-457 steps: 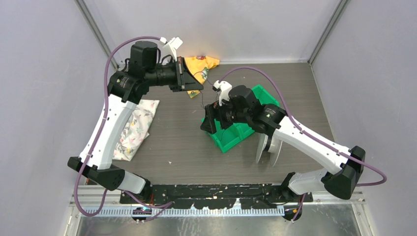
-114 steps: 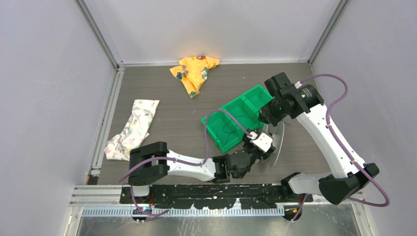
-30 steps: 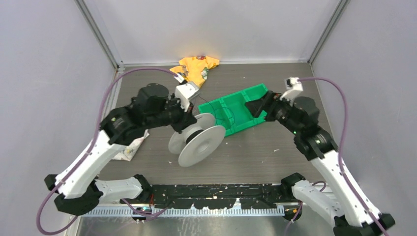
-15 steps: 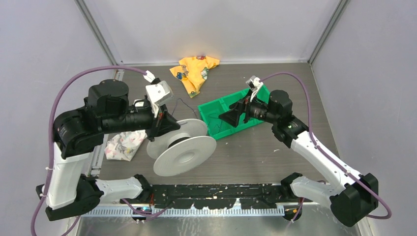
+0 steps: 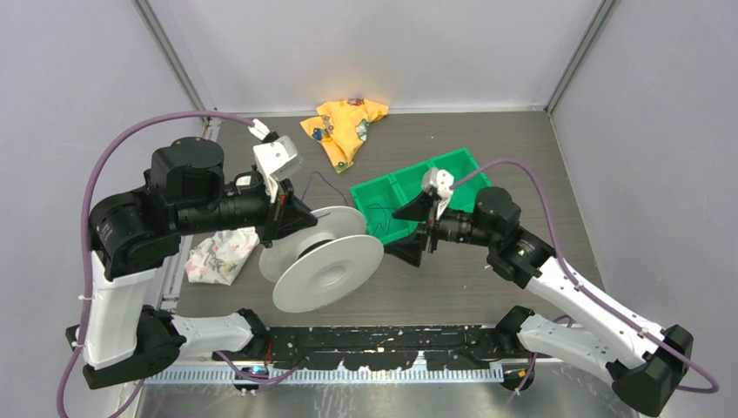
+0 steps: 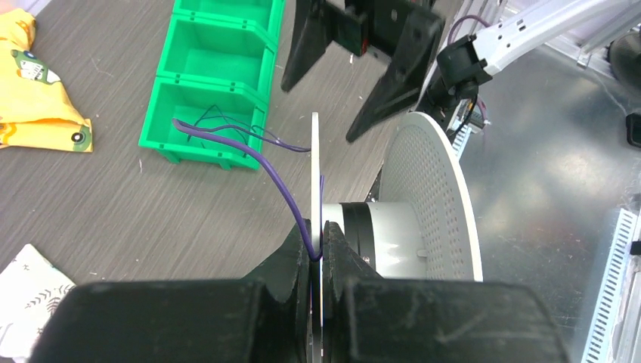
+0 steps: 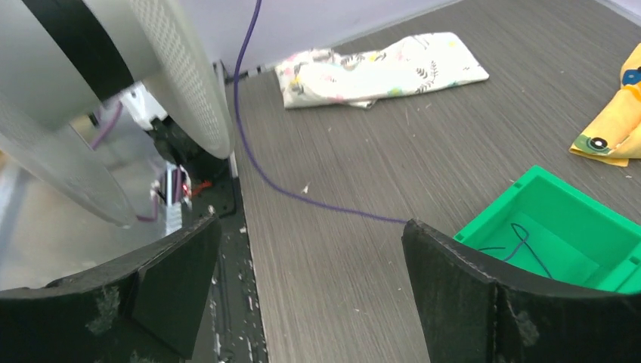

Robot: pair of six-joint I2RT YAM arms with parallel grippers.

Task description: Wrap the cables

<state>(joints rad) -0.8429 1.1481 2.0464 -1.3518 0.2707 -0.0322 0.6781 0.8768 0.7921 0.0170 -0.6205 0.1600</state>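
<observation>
A thin purple cable [image 6: 287, 198] rises out of the end compartment of the green bin [image 5: 407, 188] and arcs up to the left gripper [image 6: 317, 246]. There it is pinched against the near flange of a big pale spool [image 5: 326, 270]. The left gripper's fingers are clamped tight on that flange edge, cable and disc together, and hold the spool up just off the bin's end, with its axle roughly level. The left arm stands tall with its elbow raised. Its forearm is level and aimed toward the bin.

The right arm reaches low from its base, along the bin's near side. The right gripper [image 5: 392, 233] is spread wide and holds nothing. It faces the spool's outer flange across a small gap, and the cable crosses the table between its fingers in its own camera.

Bare dark table [image 5: 487, 139] shows on the bin's near side and beyond its far end, up to the wall. A yellow cloth [image 5: 344, 122] lies behind the bin near the back wall. A floral cloth [image 5: 218, 257] lies past the spool by the side rail.
</observation>
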